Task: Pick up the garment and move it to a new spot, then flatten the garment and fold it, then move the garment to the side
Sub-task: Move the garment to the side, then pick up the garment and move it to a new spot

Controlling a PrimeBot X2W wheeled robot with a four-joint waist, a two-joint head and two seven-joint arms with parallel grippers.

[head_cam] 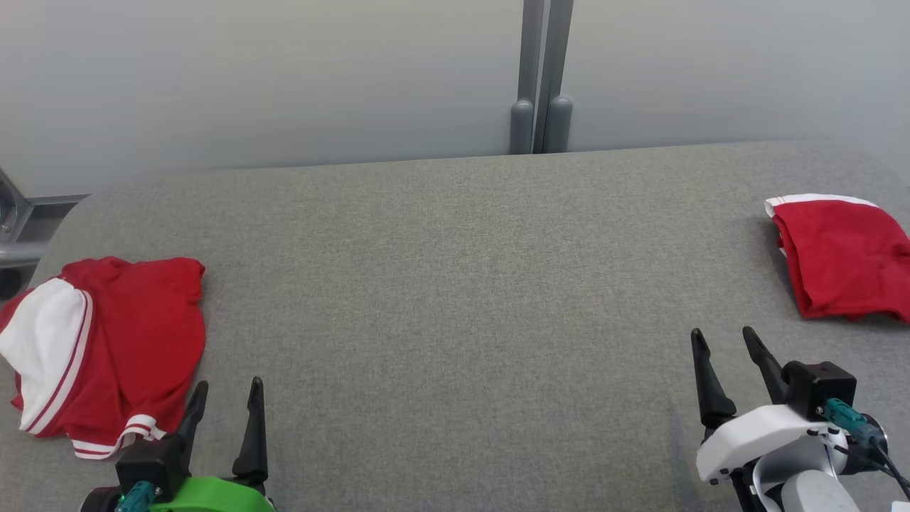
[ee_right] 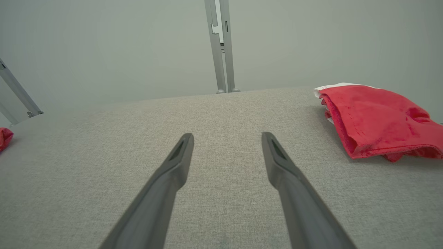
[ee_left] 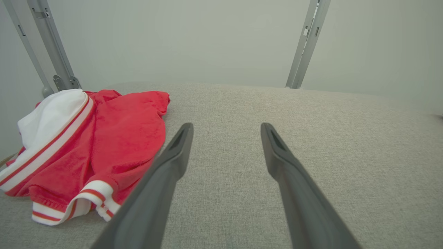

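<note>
From my head, a grey fabric-topped desk [head_cam: 455, 284] stands before a pale wall [head_cam: 284, 71] with two grey posts side by side. Two red garments lie on it: a crumpled garment [head_cam: 106, 348] with white trim at my far left and a folded garment [head_cam: 842, 256] at my far right. My left tool [head_cam: 229, 384] and right tool [head_cam: 722, 333] are spread wide and hold nothing.

From my left wrist, the crumpled garment [ee_left: 114, 138] lies just beside my spread fingers.

From my right wrist, the folded garment [ee_right: 377, 117] lies apart, to the right.

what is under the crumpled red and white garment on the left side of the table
The crumpled red and white garment lies directly on the grey fabric surface. Anything beneath its folds is covered and cannot be seen.
</note>
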